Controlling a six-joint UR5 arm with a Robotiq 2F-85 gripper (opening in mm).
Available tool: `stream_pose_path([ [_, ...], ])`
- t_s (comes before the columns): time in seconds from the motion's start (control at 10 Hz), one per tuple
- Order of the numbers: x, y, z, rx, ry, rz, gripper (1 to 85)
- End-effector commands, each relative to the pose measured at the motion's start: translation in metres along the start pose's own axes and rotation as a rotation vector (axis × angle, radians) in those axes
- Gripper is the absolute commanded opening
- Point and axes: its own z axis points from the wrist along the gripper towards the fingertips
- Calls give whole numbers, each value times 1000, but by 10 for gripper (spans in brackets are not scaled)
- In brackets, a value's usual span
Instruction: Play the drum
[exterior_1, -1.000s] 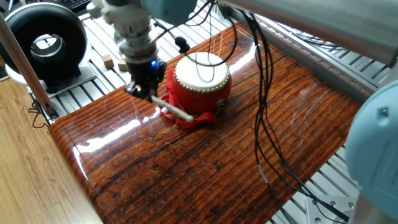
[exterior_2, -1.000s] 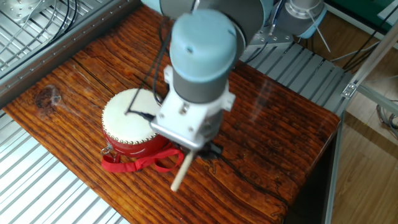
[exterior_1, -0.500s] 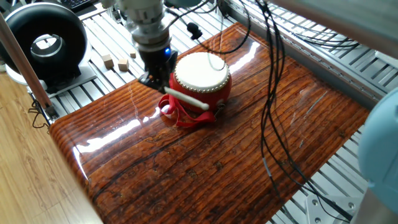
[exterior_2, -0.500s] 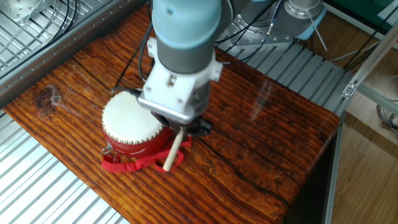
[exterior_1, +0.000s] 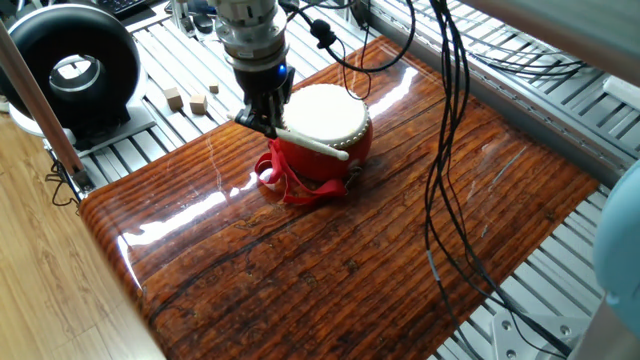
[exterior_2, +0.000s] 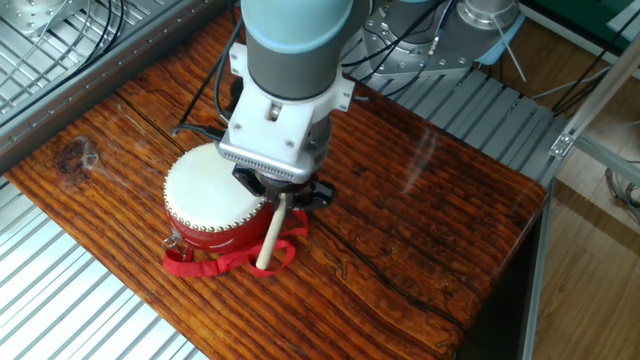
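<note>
The red drum (exterior_1: 322, 128) with a cream-white skin top and red ribbon loops stands on the wooden table (exterior_1: 330, 250), toward its far left part. It also shows in the other fixed view (exterior_2: 205, 200). My gripper (exterior_1: 266, 116) is shut on a pale wooden drumstick (exterior_1: 312, 143) at the drum's left edge. The stick lies across the near rim of the drum. In the other fixed view the gripper (exterior_2: 272, 190) is beside the drum's right rim, and the drumstick (exterior_2: 270, 232) points down over the ribbons.
A large black ring-shaped device (exterior_1: 70, 70) stands on the slatted metal bench at the left. Three small wooden blocks (exterior_1: 186, 99) lie on the slats near it. Black cables (exterior_1: 440, 150) hang across the table's right part.
My gripper has moved right and toward the drum with the drumstick. The stick was off the drum's left side and now lies over the drum's near rim.
</note>
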Motion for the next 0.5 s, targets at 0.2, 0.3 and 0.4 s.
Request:
stream_pose_path([
  [0.2,5,14,-3,-62,18,47,10],
  [0.3,2,16,-3,-69,5,35,10],
  [0.4,-1,20,-4,-83,-7,22,10],
])
